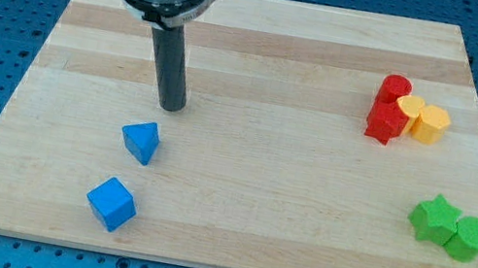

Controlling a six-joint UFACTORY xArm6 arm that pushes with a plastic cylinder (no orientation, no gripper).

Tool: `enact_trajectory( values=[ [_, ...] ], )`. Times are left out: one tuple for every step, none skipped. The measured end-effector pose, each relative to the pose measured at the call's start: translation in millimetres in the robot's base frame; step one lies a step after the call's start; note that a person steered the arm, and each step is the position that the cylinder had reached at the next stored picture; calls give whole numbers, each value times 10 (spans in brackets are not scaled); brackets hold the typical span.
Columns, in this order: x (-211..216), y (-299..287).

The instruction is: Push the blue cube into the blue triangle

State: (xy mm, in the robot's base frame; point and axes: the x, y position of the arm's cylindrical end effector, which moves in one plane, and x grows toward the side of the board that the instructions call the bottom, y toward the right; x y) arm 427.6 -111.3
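Note:
The blue cube (112, 203) sits near the view's bottom left of the wooden board (266, 149). The blue triangle (141, 140) lies just above it and slightly to the right, a small gap apart. My tip (171, 105) rests on the board above and a little right of the blue triangle, apart from both blue blocks. The dark rod rises from it to the arm's grey mount at the view's top.
At the view's right, a red cylinder (396, 87) and a red star (384, 121) touch two yellow blocks (421, 119). Lower right, a green star (434, 218) sits against a green cylinder (470, 239).

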Motion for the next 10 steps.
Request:
enact_trajectory(
  values=[
    [51, -355],
    [627, -661],
    [1176, -917],
    [1758, -1014],
    [1910, -990],
    [1901, -819],
    [1902, -278],
    [1902, 9],
    [1736, 9],
    [1256, 9]
  ],
)
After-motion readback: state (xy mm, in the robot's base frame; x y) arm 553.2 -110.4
